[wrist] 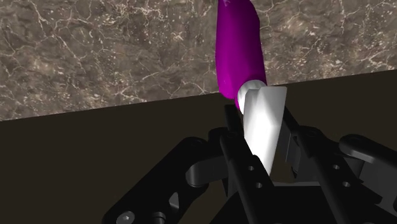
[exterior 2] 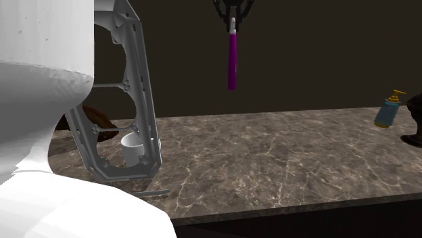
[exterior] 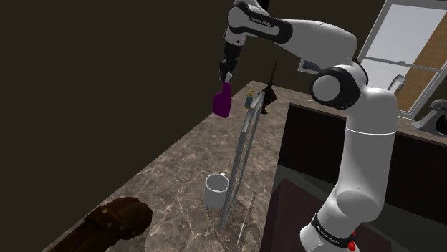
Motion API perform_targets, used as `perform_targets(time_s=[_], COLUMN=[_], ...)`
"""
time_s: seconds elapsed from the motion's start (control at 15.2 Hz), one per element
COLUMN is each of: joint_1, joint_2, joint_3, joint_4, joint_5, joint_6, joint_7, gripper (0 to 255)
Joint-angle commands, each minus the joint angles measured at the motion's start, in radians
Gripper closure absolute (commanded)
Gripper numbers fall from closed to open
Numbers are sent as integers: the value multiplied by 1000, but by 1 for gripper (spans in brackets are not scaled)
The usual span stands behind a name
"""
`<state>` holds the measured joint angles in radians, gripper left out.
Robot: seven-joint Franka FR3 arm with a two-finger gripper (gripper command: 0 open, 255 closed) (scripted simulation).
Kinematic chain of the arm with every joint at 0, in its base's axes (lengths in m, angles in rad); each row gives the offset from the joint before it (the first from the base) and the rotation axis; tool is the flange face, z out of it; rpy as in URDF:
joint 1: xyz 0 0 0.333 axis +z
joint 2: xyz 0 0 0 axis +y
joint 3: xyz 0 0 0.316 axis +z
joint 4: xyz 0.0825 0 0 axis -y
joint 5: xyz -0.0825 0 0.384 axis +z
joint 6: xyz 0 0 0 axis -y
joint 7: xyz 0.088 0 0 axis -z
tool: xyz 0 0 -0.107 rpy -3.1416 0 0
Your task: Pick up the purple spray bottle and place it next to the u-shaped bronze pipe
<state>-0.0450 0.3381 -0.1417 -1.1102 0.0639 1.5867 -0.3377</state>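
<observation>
While the black fingers of our gripper clasp the purple spray bottle by its white head, we hold it hanging high above the brown marbled counter, well apart from the white cup.

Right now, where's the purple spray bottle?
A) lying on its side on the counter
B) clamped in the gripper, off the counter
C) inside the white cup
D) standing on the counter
B: the gripper is shut on the white head of the purple spray bottle, which hangs in the air with a clear gap above the counter.
</observation>
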Motion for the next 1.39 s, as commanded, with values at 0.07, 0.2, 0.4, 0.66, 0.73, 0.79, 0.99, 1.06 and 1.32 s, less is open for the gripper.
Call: perform_targets(time_s=[0.07,0.2,0.4,0.66,0.73,0.79,0.99,1.06,1.32], joint_1=[48,78,119,171,183,195,230,241,286], joint_2=[-89,-141,-208,-281,-296,-310,-346,-356,-384], joint_3=[14,28,52,90,101,111,145,157,206], joint_4=[-113,-175,-250,-323,-337,-349,-377,-384,-396], joint_5=[-24,-39,-58,-79,-84,-88,-98,-101,-111], joint_6=[26,37,45,45,43,41,32,28,8], joint_7=[54,95,159,246,269,291,359,382,475], gripper=[255,255,255,255,255,255,255,255,255])
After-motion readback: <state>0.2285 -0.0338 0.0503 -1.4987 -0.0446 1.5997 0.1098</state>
